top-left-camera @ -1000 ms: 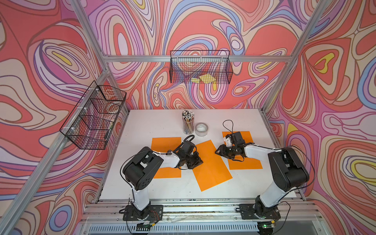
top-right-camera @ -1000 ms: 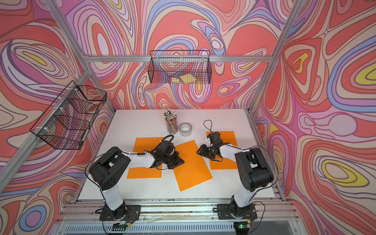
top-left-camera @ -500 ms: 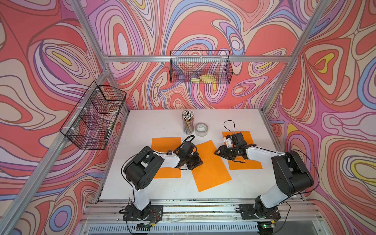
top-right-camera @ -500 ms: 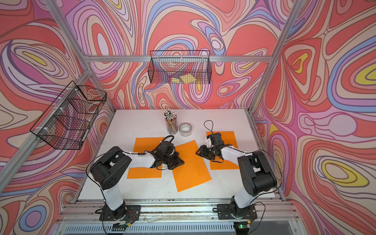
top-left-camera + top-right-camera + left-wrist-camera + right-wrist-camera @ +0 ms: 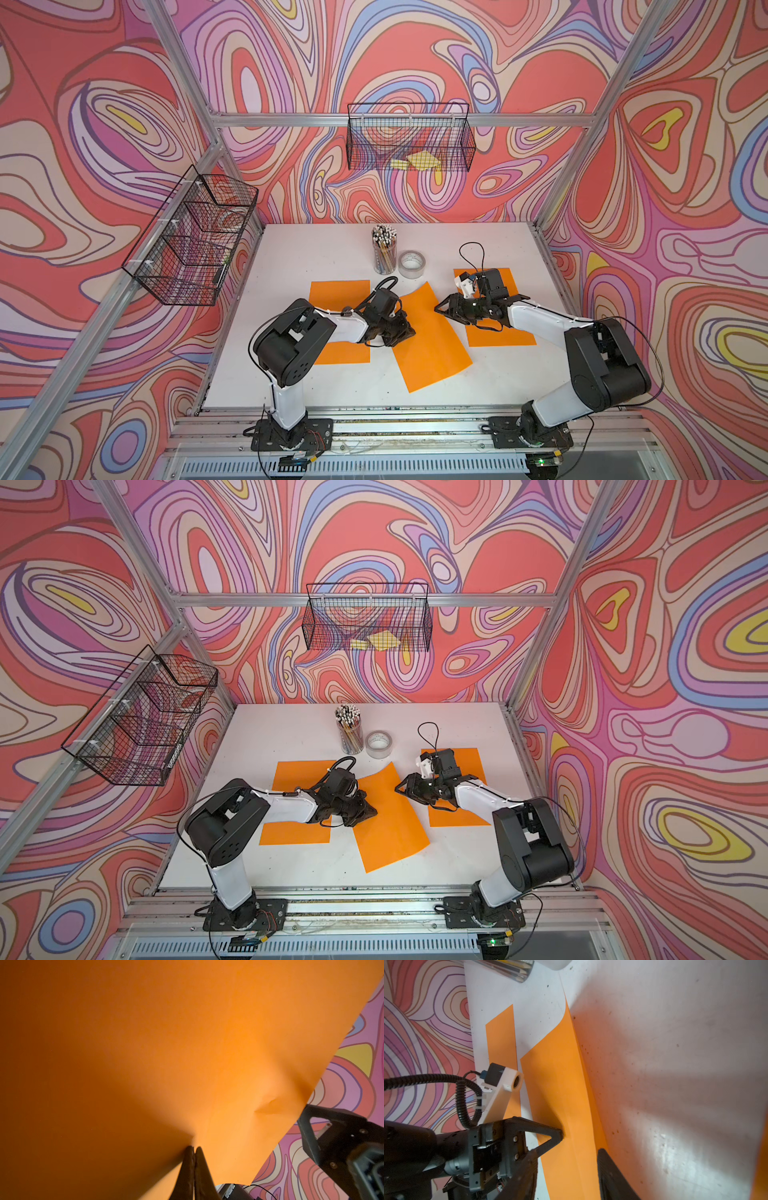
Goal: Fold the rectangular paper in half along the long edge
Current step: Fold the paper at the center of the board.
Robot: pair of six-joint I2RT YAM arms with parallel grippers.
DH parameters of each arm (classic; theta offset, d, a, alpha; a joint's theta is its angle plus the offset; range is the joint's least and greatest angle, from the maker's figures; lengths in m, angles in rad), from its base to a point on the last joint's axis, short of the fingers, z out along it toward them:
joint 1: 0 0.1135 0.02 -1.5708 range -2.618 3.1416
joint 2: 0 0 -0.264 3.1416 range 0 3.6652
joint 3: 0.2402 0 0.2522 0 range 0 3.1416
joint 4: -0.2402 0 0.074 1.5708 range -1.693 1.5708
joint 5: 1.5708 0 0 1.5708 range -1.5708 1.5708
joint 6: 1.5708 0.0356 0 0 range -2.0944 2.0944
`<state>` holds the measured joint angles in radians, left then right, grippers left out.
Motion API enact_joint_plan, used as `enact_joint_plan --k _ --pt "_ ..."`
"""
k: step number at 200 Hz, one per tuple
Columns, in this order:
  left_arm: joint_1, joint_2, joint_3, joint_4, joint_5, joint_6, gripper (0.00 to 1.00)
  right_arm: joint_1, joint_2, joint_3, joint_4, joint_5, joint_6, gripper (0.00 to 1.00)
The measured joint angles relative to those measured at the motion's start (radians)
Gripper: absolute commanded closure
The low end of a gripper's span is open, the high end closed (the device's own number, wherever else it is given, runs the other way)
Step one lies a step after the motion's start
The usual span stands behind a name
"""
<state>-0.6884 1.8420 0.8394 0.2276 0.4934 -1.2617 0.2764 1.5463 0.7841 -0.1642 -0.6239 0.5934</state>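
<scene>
1. Left arm is reaching out over the left orange sheet, which is lying flat on the table. Its fingertips are pressing tight together on the left long edge of the orange paper. Pinching there is holding the left side down while the right edge travels across for the fold.
2. The opposite long edge is rising off the table, and the left wrist view is looking along the lifted paper toward the wall beyond. The raised side is probably being held up so the sheet can roll over itself.
3. The orange paper is sitting skewed in the middle of the table, between the two flat sheets. Its near part is lying flat and unfolded in both top views, so I judge the fold as only beginning.
4. The pencil cup and tape roll are standing behind the paper's far corner, apart from it and out of the way.
5. Right gripper is hovering at the opposite long edge with its jaws partly apart. In the right wrist view that edge seems to be running between them, likely being lifted by them.
6. The right arm is stretching across the right orange sheet, which is lying untouched.
</scene>
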Motion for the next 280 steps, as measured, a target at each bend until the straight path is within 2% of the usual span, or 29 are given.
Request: enact_joint_plan --k 72,155,231,280 --pt "0.000 0.008 0.000 0.015 0.007 -0.008 0.94 0.000 -0.013 -0.083 0.120 -0.145 0.081 0.52" --pt "0.000 0.020 0.000 0.042 0.021 -0.019 0.95 0.000 -0.022 -0.218 0.402 -0.291 0.261 0.49" --pt "0.000 0.034 0.000 0.071 0.034 -0.027 0.96 0.000 -0.026 -0.228 0.555 -0.352 0.339 0.48" --pt "0.000 0.034 0.000 0.072 0.034 -0.030 0.96 0.000 0.020 -0.291 0.703 -0.371 0.397 0.52"
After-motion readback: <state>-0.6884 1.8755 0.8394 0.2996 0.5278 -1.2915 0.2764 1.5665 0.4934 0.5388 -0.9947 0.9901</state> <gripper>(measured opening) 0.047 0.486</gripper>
